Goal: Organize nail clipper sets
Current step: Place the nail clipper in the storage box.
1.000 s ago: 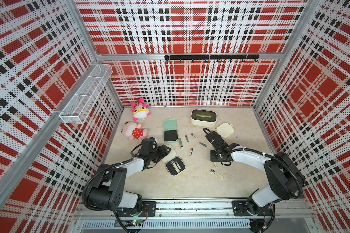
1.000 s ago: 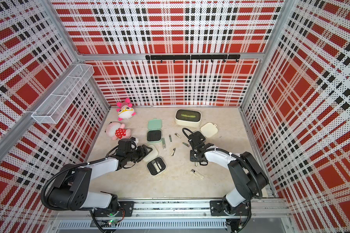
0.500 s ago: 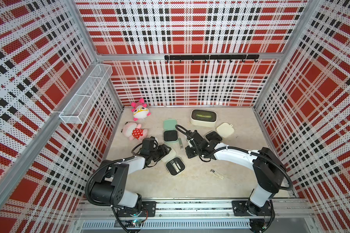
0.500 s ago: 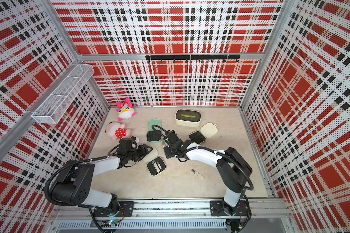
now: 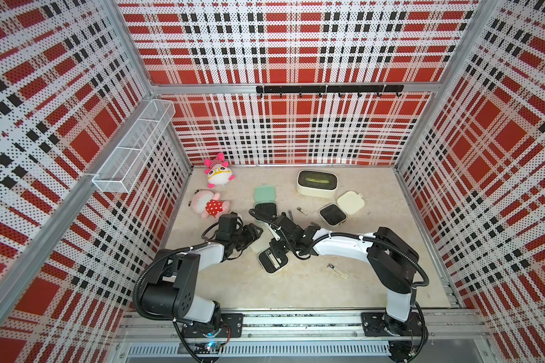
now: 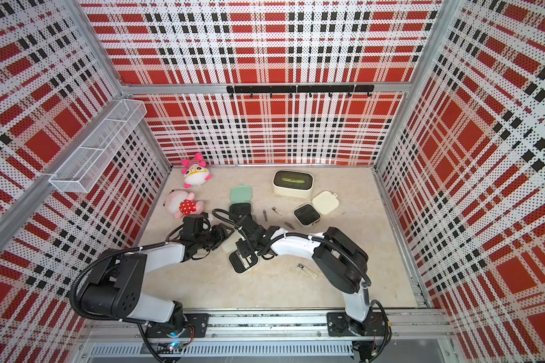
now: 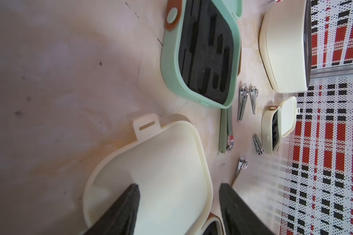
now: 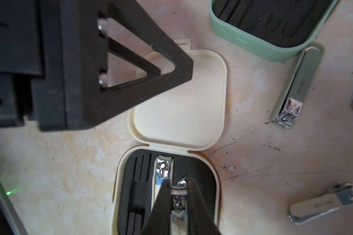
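A small silver clipper [image 8: 178, 205], judged light, stiff and slippery, was pinched across its sides by the fingers of the right gripper [image 8: 179, 189]. It was held over the cream case [image 8: 117, 183], six o'clock from the mint case [image 5: 265, 196]. The fingers of the left gripper [image 7: 178, 186] were spread astride the lid [image 7: 161, 158].

Front tabletop [image 5: 280, 292] free, lone clipper [image 5: 338, 271] there

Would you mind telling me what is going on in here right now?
The right gripper is shut on a small silver clipper just above an open cream case, where a larger clipper already lies. The left gripper hangs open over that case's lid. The mint case and the other cream case lie open; loose clippers lie nearby.
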{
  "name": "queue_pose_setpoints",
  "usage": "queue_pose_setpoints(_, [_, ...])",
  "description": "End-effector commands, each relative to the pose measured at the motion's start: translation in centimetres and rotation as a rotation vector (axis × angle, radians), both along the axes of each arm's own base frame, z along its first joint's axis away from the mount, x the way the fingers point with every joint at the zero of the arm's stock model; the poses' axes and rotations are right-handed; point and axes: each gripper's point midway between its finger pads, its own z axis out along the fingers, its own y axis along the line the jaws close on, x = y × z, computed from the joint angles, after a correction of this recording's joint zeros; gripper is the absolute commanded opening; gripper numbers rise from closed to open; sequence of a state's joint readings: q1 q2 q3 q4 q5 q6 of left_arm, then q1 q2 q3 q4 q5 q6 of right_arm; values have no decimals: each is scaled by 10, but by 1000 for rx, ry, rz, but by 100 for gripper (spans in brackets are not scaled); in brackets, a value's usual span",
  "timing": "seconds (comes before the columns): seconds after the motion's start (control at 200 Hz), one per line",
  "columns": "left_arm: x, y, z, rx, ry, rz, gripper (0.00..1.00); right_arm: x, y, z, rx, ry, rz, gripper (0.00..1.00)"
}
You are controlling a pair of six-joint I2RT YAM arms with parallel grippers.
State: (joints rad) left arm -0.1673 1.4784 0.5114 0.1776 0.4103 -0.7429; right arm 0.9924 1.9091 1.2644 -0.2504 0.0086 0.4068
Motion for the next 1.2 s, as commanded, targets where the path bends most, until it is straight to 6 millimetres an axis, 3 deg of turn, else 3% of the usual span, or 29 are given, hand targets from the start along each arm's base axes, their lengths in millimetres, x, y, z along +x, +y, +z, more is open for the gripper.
queue_pose_setpoints(0.0, [-12, 9, -19, 34, 51, 8, 67, 4, 2, 0, 7, -44, 6, 16])
queue_pose_setpoints(1.197, [-16, 11, -26, 44, 69, 16, 67, -1, -10, -28, -40, -42, 19, 17])
